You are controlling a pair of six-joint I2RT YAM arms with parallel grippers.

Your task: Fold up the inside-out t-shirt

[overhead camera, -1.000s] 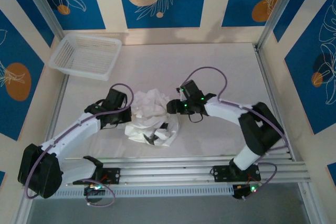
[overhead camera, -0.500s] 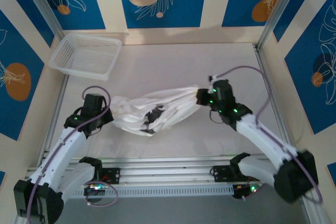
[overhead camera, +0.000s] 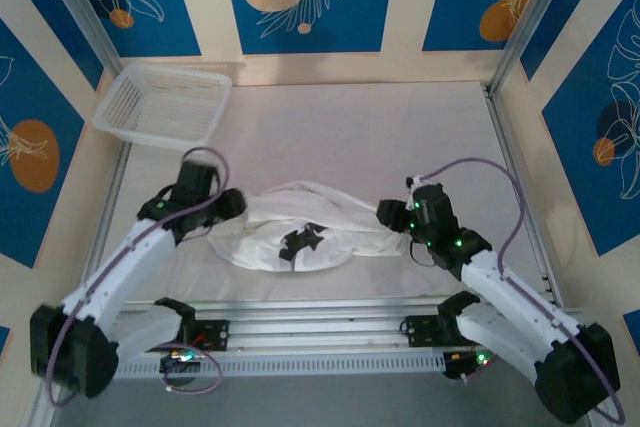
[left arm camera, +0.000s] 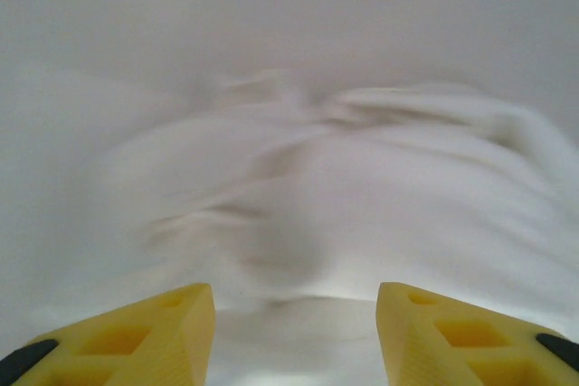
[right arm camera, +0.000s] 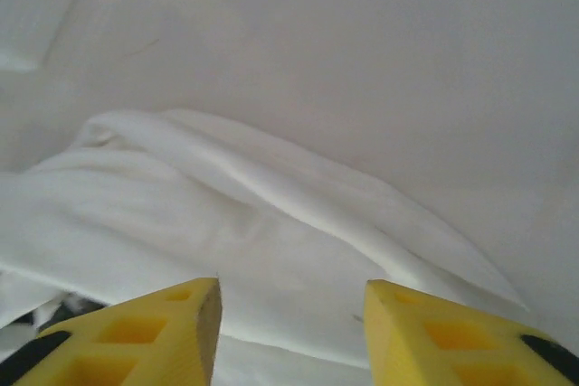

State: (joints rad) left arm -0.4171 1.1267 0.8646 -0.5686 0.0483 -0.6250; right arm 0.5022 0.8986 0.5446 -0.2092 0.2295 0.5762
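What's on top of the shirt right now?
A small dark patch lies near the middle of the shirt, probably a print. The left gripper and right gripper sit at its ends, jaws apart. What lies under the cloth is covered.

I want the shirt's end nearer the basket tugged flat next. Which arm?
Left, probably. The left gripper sits at that end of the shirt, jaws open over the cloth; the right gripper is at the far end from the basket.

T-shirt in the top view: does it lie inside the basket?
No, the t-shirt lies on the table, well apart from the basket in the far left corner.
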